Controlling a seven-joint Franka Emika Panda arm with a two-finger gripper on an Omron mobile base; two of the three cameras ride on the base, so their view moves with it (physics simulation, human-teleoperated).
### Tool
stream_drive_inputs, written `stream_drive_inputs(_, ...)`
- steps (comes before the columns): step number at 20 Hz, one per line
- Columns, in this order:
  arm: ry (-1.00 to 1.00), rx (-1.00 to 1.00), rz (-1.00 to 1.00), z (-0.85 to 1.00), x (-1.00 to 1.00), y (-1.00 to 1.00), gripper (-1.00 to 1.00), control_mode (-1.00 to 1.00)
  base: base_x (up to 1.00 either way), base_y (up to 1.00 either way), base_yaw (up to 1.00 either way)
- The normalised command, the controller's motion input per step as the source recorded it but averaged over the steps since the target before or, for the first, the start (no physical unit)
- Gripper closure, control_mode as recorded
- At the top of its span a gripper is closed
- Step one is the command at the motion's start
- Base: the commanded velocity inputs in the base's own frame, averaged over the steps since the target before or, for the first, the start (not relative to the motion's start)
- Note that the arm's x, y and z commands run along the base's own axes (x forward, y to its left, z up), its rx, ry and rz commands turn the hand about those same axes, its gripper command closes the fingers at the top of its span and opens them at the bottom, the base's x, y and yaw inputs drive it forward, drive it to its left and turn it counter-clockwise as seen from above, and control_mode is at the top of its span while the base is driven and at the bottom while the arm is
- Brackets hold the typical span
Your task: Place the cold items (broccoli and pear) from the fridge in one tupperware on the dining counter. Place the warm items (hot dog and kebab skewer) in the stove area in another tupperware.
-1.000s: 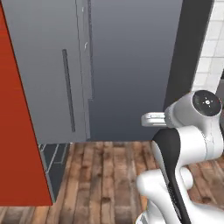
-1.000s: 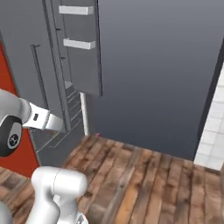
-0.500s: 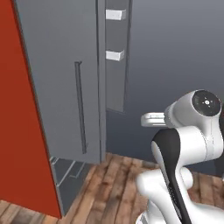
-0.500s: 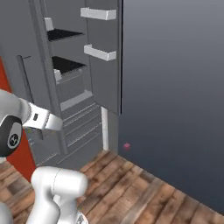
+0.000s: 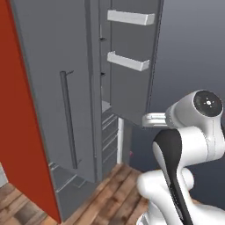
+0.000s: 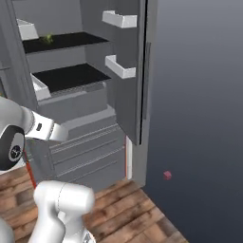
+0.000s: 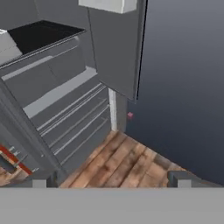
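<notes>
The grey fridge stands open, its door swung out with two white bins. On its upper black shelf lies a small green lump, which looks like the broccoli. The pear, hot dog, kebab skewer and tupperware are out of view. My gripper is open with nothing between its fingertips. It hangs over the wooden floor in front of the fridge's lower drawers, well short of the shelves.
A red panel stands at the left beside an open grey door with a long handle. A dark grey wall with a small red mark fills the right. Wooden floor lies ahead.
The whole picture has shifted as the base moved: the fridge's open interior and door bins have come into view and grown closer. The gripper has stayed open.
</notes>
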Motion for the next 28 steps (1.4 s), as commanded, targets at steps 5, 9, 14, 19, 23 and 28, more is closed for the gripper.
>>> stream_drive_inputs(5, 0.00, 0.00, 0.00, 0.00, 0.00, 0.00, -1.00, 1.00, 0.41, -0.77, 0.62)
stream_drive_inputs(9, 0.00, 0.00, 0.00, 0.00, 0.00, 0.00, -1.00, 1.00, 0.43, -0.76, 0.61)
stream_drive_inputs(14, 0.00, 0.00, 0.00, 0.00, 0.00, 0.00, -1.00, 1.00, 0.56, -0.64, 0.65)
stream_drive_inputs(19, 0.00, 0.00, 0.00, 0.00, 0.00, 0.00, -1.00, 1.00, 0.55, -0.51, 0.56)
stream_drive_inputs(23, 0.00, 0.00, 0.00, 0.00, 0.00, 0.00, -1.00, 1.00, 0.57, -0.18, 0.21)
stream_drive_inputs(28, 0.00, 0.00, 0.00, 0.00, 0.00, 0.00, -1.00, 1.00, 0.23, 0.00, -0.01)
